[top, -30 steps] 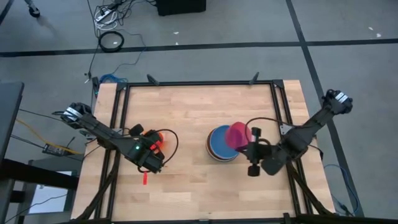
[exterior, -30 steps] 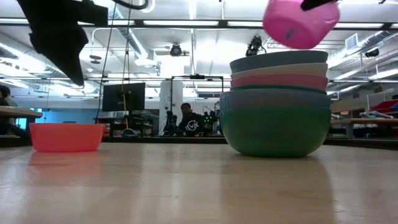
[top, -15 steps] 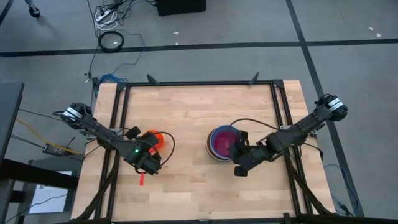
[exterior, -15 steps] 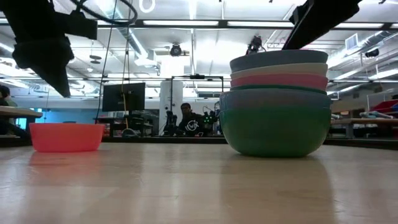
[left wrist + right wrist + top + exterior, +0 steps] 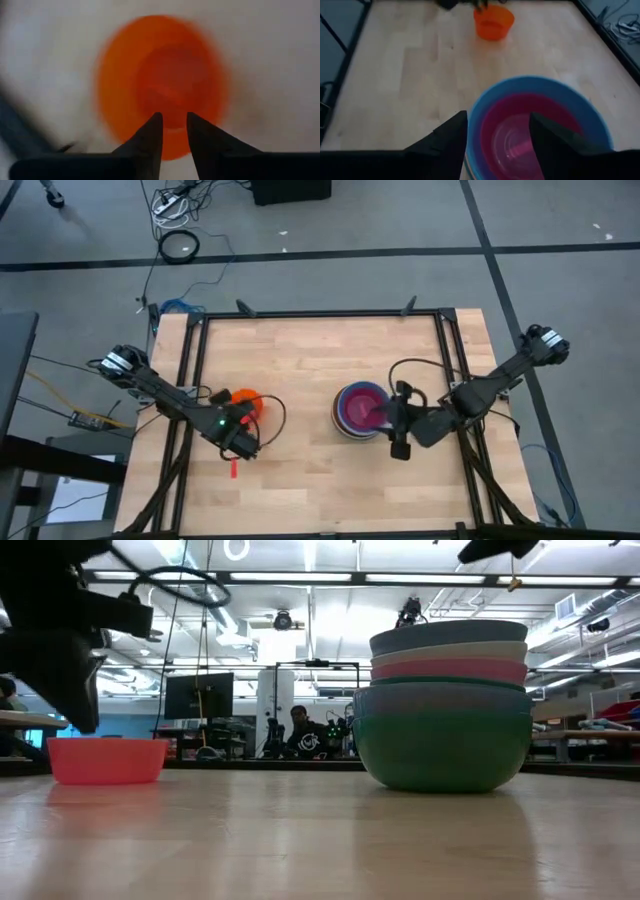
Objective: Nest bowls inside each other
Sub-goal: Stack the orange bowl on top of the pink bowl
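A stack of nested bowls (image 5: pixel 339 418) (image 5: pixel 445 740) stands on its base right of the table's middle, teal at the bottom and blue-rimmed on top. A small magenta bowl (image 5: pixel 362 410) (image 5: pixel 517 142) lies inside it. My right gripper (image 5: pixel 392 420) (image 5: pixel 502 132) hovers open above the stack's right rim with nothing between its fingers. A small red-orange bowl (image 5: pixel 244 399) (image 5: pixel 162 75) (image 5: pixel 105 760) sits upright on the table at the left. My left gripper (image 5: pixel 243 420) (image 5: pixel 174 125) hangs just above that bowl's near rim, fingers a narrow gap apart, pointing steeply down.
Bare wood lies between the red-orange bowl and the stack (image 5: pixel 300 415). A small red mark (image 5: pixel 233 468) lies near the left gripper. Black frame rails (image 5: pixel 445 350) border the table. People (image 5: pixel 300 730) sit in the room beyond.
My right gripper carried the tilted magenta bowl over the stack, set it inside and let go. It then drew back toward the table's right edge and rose. The magenta bowl now rests in the stack. My left gripper has sunk toward the red-orange bowl.
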Robot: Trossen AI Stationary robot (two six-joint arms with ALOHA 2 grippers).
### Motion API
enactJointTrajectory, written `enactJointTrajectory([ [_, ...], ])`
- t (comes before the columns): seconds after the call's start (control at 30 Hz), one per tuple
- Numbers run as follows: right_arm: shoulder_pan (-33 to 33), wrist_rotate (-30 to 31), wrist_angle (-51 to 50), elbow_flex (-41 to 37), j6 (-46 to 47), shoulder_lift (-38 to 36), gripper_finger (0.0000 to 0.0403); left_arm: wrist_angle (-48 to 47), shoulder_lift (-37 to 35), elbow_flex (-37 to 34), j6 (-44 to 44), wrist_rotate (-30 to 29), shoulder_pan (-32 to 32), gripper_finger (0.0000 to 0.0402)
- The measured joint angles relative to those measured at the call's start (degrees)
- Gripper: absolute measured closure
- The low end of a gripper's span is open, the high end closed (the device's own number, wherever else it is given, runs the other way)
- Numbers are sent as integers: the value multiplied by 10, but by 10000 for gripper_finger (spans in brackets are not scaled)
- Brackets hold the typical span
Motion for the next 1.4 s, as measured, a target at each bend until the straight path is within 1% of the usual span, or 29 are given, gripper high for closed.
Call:
enactJointTrajectory([
  [0.1,1,1,0,0,0,-18,205,91,0,-11,141,32,-9,294],
  [0.13,0,2,0,0,0,-22,205,115,0,-16,175,40,-10,293],
  [0.2,0,2,0,0,0,-26,205,136,0,-30,209,62,-7,293],
  [0.3,2,2,0,0,0,-26,205,147,0,-52,215,87,-3,295],
  [0.43,2,2,-1,0,0,-20,205,156,0,-75,199,91,-2,296],
  [0.53,2,3,-1,0,0,-19,205,183,0,-90,198,90,-1,297],
  [0.6,2,6,-1,0,0,-19,206,203,0,-103,197,90,1,304],
  [0.67,2,12,-2,0,0,-19,206,227,0,-111,197,92,3,325],
  [0.77,2,13,-5,0,0,-19,206,248,-1,-114,197,90,2,381],
  [0.8,2,13,-7,0,0,-19,206,255,-1,-112,196,88,3,389],
  [0.9,2,14,-7,0,1,-19,206,252,0,-90,195,60,3,394],
  [0.97,2,21,-12,0,7,-19,206,252,0,-61,204,32,2,395],
  [1.1,8,56,-58,0,38,-19,206,253,0,20,260,-65,3,397],
  [1.17,15,77,-82,0,57,-19,208,253,0,65,299,-101,6,398],
  [1.27,27,101,-112,0,85,-19,211,266,0,133,358,-117,18,398],
  [1.4,48,139,-144,0,128,-19,214,356,7,203,476,-120,37,398],
])
